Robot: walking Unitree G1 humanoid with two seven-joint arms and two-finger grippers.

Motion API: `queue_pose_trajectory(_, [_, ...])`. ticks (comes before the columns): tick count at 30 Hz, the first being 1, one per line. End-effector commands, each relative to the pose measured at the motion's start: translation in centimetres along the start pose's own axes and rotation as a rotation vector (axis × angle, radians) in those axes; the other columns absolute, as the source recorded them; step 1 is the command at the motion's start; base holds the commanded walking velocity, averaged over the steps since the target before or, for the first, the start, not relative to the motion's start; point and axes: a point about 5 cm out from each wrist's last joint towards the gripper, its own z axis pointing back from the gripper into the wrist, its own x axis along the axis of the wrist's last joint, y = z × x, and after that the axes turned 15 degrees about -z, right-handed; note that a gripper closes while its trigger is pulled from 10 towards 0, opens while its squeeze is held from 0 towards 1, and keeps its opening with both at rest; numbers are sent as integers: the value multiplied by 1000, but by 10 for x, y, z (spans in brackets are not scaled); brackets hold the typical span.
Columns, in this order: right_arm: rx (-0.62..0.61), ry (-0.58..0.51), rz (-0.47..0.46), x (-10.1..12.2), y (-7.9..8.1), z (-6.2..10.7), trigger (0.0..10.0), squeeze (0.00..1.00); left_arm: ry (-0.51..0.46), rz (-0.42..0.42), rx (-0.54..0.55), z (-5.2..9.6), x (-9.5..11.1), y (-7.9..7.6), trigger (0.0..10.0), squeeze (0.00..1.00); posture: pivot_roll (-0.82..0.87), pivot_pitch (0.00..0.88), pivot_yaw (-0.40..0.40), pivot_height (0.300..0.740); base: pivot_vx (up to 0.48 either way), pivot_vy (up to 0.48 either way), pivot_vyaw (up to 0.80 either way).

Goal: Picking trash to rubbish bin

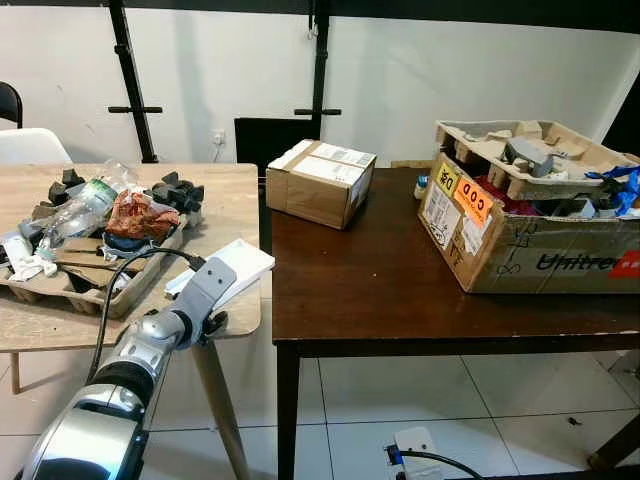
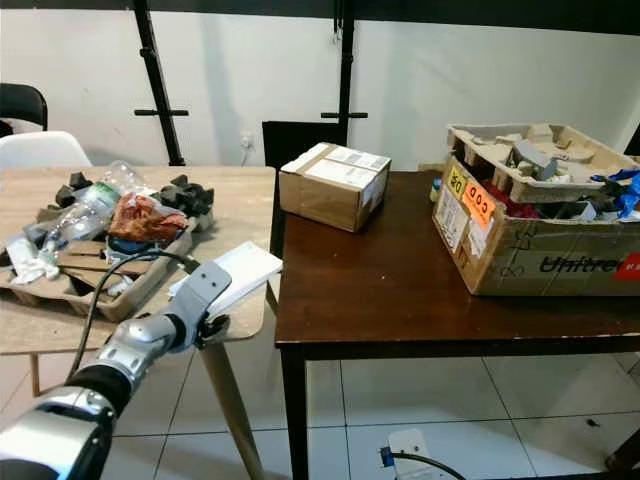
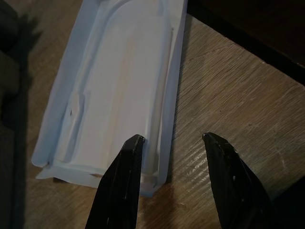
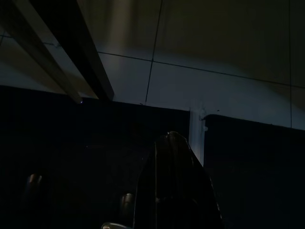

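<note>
The left gripper [image 3: 169,143] is open, holding nothing. One finger sits over the white tray's [image 1: 228,265] edge and one over the table [image 1: 232,205]. Go lower, keep the edge between the fingers, then close slowly.

left pincer [image 2: 222,283] over white tray [image 2: 232,275] | light wooden table [image 2: 240,200] | fingers visible
</note>
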Motion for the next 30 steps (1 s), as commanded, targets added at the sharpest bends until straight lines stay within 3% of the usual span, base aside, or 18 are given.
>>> queue_pose_trajectory(1, [-10,35,-5,-7,-3,2,10000,0,165,65,-183,0,-37,-44,7255,0,-19,168,-38,740,0,0,0])
queue_pose_trajectory(2, [-10,35,-6,-7,-2,2,10000,0,171,66,-194,0,-38,-45,0,0,-21,167,-36,740,0,0,0])
queue_pose_trajectory(12, [-11,34,-7,-7,-2,2,10000,0,175,31,-215,1,-39,-43,0,0,-17,166,-37,740,0,0,0])
queue_pose_trajectory(20, [-12,34,-10,-6,-1,1,10000,0,173,40,-129,4,-41,-30,0,0,-15,159,-32,740,0,0,0])
queue_pose_trajectory(28, [-13,34,-8,-5,-1,1,10000,0,49,102,-25,7,-34,-17,0,0,-10,137,-39,740,0,0,0])
queue_pose_trajectory(30, [-12,32,-6,-4,-1,0,10000,0,-8,151,-16,7,-29,-15,0,0,-8,127,-41,740,0,0,0])
